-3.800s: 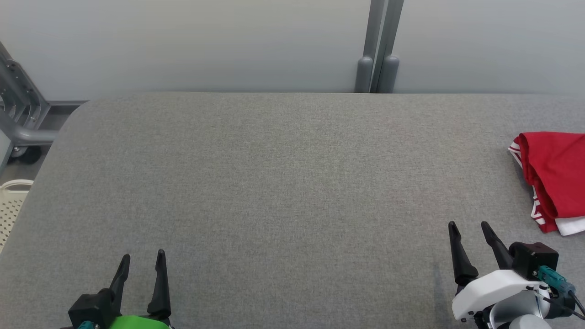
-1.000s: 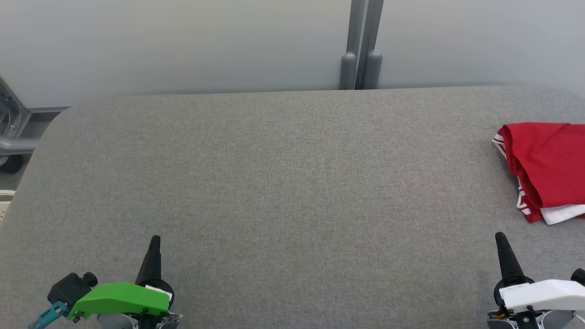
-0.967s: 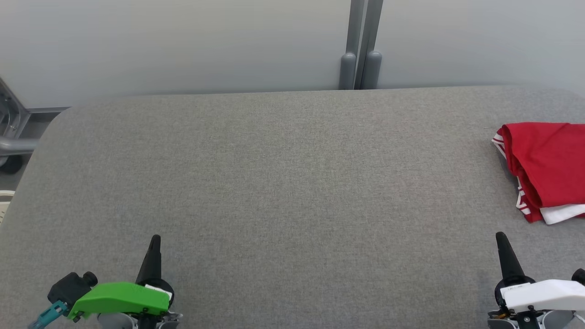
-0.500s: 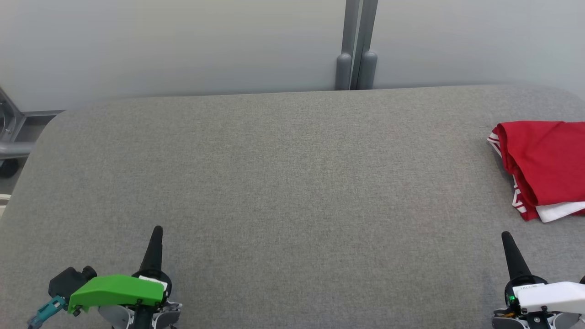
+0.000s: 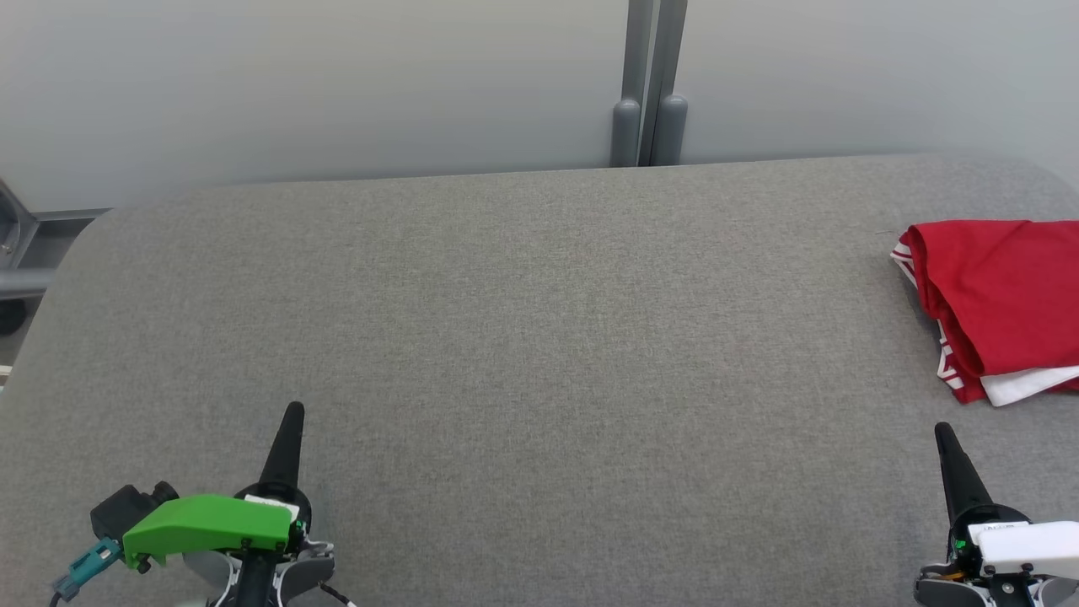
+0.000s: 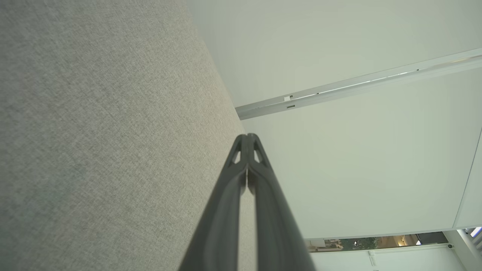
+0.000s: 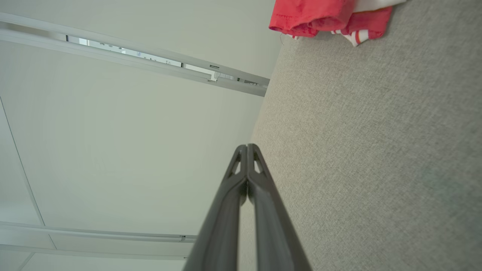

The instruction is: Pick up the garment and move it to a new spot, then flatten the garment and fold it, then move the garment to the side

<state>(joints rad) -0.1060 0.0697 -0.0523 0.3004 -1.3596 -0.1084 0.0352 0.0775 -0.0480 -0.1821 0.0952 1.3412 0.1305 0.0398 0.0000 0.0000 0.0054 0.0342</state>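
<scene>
Looking down from my head camera, I see a wide grey fabric-covered surface (image 5: 539, 337) reaching back to a pale wall (image 5: 337, 84), with a grey upright post (image 5: 647, 84) behind its far edge. My left tool (image 5: 291, 413) rises at the lower left from a green cover (image 5: 206, 527), its two dark fingers pressed together into one point, holding nothing. My right tool (image 5: 942, 432) rises at the lower right from a white cover (image 5: 1024, 539), likewise closed and empty. The garment (image 5: 999, 295), red with white stripes at one edge and a white layer showing beneath, lies loosely folded at the right side of the surface, cut off by the frame. It is beyond my right tool without touching it, and well apart from my left tool

From my left wrist camera, the left tool (image 6: 247, 136) shows its fingers meeting at the tips, with the surface (image 6: 94, 131) on one side and pale wall on the other

From my right wrist camera, the right tool (image 7: 247, 146) is closed the same way, nothing between its fingers. The garment (image 7: 312, 17) lies at the top of this view on the surface (image 7: 376, 150), apart from the tips
</scene>
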